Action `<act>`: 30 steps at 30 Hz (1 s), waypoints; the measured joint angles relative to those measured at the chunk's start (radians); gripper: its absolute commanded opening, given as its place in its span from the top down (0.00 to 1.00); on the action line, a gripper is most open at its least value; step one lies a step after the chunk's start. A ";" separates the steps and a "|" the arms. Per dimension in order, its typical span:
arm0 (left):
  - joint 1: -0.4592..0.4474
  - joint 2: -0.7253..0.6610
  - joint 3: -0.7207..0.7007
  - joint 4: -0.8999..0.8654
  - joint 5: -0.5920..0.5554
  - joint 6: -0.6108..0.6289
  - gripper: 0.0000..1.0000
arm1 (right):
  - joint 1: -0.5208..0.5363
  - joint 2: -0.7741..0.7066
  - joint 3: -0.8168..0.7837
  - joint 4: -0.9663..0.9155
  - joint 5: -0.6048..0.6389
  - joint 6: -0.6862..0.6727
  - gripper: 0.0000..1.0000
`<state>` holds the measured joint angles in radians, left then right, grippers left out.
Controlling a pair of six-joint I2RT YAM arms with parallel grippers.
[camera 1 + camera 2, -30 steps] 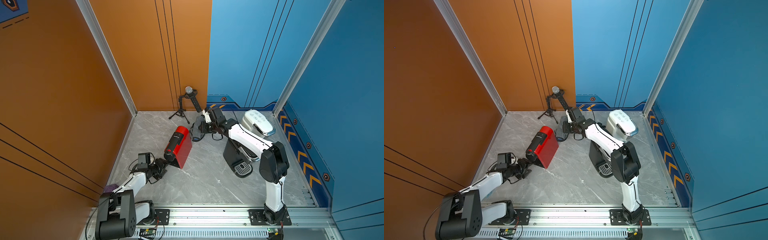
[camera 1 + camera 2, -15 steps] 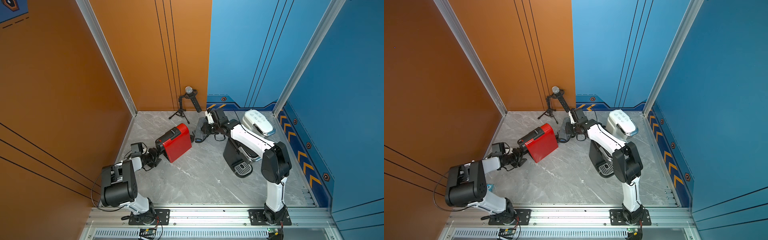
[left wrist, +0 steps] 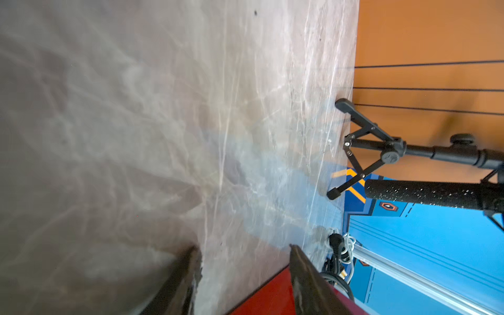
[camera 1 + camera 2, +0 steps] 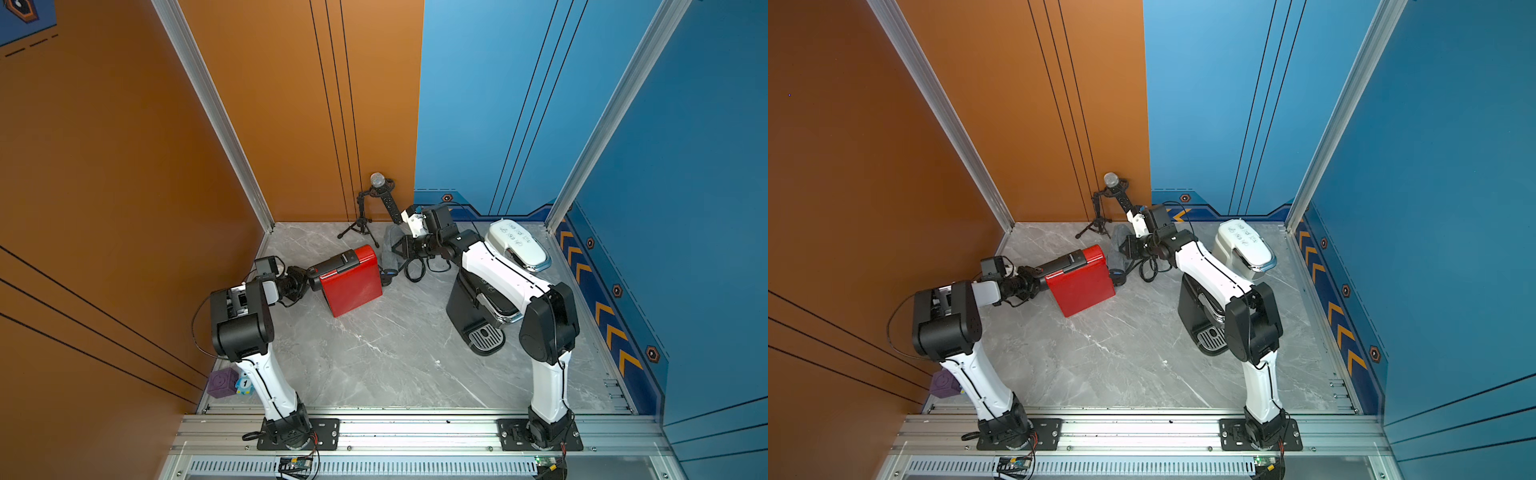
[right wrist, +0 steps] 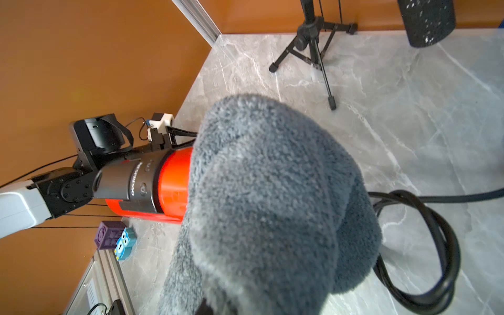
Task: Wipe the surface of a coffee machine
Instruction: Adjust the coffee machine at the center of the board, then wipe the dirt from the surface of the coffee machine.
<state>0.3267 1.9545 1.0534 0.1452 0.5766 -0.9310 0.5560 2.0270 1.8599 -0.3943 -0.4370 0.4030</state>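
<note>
A red coffee machine [image 4: 353, 282] [image 4: 1079, 286] with a black head stands upright on the marble floor. My left gripper [image 4: 309, 274] [image 4: 1040, 276] is at the black head end. In the left wrist view its jaws [image 3: 244, 248] stand open, with floor between them and the red body [image 3: 261, 297] against one finger. My right gripper [image 4: 399, 249] [image 4: 1127, 249] is shut on a grey fluffy cloth [image 4: 390, 249] [image 5: 272, 204], which hangs at the machine's rear end [image 5: 171, 180]. The cloth hides the right fingers in the wrist view.
A black coffee machine [image 4: 478, 316] stands under my right arm, with a white one [image 4: 517, 245] behind it. A microphone on a tripod [image 4: 365, 212] [image 3: 381, 147] is at the back wall. A coiled black cable [image 5: 436, 245] lies beside the cloth. A purple cube [image 4: 222, 382] sits front left.
The red machine has swung round so its black head now points left toward the orange wall. My left arm folded up and back with it. The right gripper with the cloth barely shifted.
</note>
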 measured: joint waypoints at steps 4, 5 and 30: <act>-0.007 -0.085 -0.098 -0.006 -0.034 0.008 0.48 | -0.026 0.068 0.063 0.005 0.038 0.044 0.85; -0.007 -0.127 -0.142 -0.014 -0.043 0.012 0.48 | -0.031 0.101 0.105 -0.003 0.046 0.051 0.85; -0.071 -0.222 -0.113 -0.289 -0.127 0.157 0.47 | 0.092 0.235 0.114 -0.025 0.035 0.123 0.86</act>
<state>0.2558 1.7321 0.9405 -0.1436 0.4492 -0.7742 0.6476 2.2620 1.9739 -0.4191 -0.4015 0.5259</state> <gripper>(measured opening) 0.529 0.163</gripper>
